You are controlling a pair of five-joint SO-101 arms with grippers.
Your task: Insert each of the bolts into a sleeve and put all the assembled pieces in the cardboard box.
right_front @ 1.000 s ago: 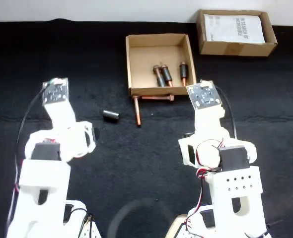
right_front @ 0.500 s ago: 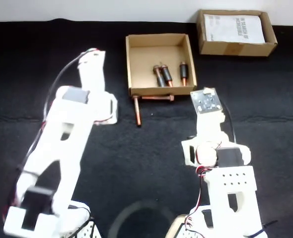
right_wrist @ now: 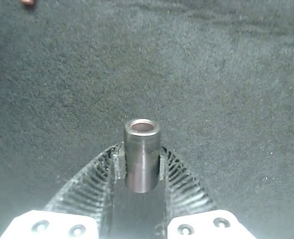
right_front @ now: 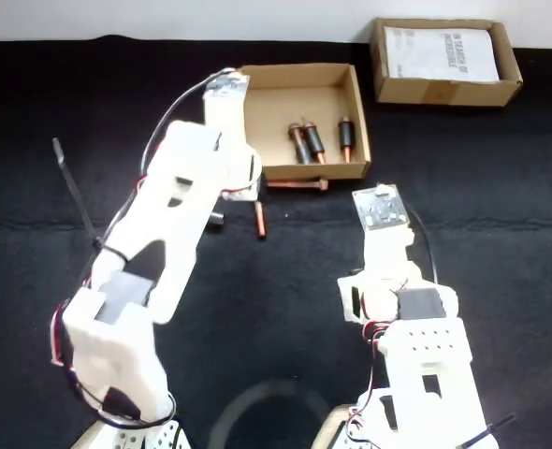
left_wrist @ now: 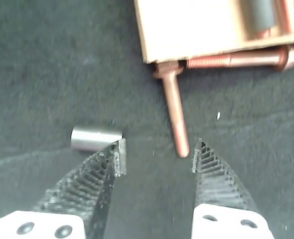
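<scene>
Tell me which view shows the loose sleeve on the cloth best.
Left wrist view: the sleeve lies whole on its side, beside one open jaw of the left gripper. In the high view the left arm covers most of the sleeve. The right wrist view has a different sleeve, clamped.

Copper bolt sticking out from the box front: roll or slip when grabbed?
The bolt is a round, stiff-looking metal rod lying flat, so a side nudge would probably roll it, arcing around its wider head. Its smooth shank may slip in the open left hand unless squeezed squarely.
</scene>
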